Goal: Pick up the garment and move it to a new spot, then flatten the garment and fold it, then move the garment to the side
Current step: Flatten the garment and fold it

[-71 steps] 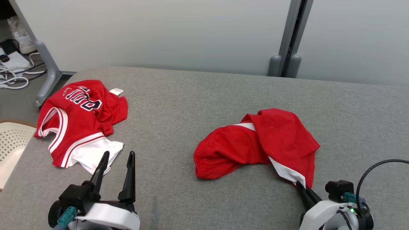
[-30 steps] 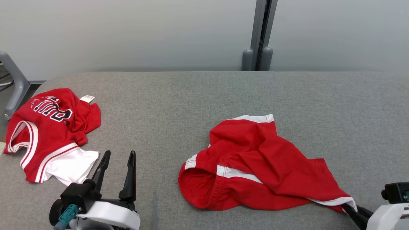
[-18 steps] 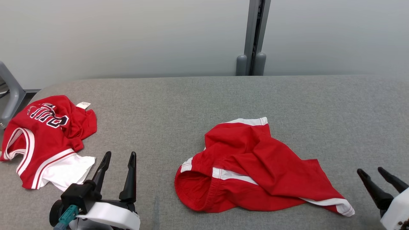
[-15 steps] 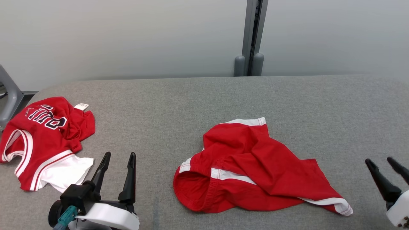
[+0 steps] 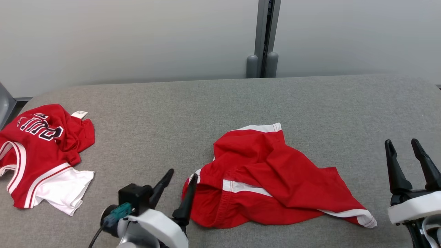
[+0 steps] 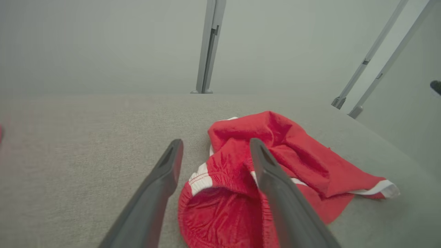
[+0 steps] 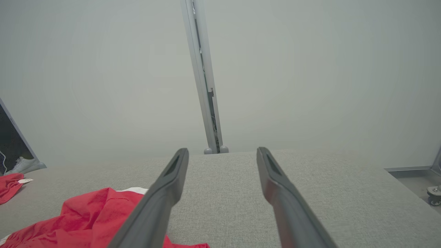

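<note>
we find the shorts (image 5: 272,179) crumpled on the table (image 5: 220,100), a little right of centre and toward the near edge, held by neither gripper. the waistband (image 5: 210,203) gapes toward the near left. one leg trails to the near right and ends in a white hem (image 5: 365,217); the other is folded over the middle.

the left gripper (image 5: 183,173) is spread and empty at the left edge of the waistband. in its wrist view one finger lies over red cloth and the other over bare table; we cannot tell whether either touches. the right gripper (image 5: 401,141) is likewise spread and empty, over bare table, well apart to the right of the shorts. a jersey (image 5: 38,151) lies at the far left, well apart.

we judge flattening to be the step in hand, not yet done. risks noted:
- a pinch at the waistband may take one layer only — the opening would then pull askew instead of flat.
- pulling from the left alone would drag the whole heap, since nothing pins the hem.
- the folded-over leg could stay trapped and end up creased into the fold.
- the final move aside, if leftward, could land on the jersey.
</note>
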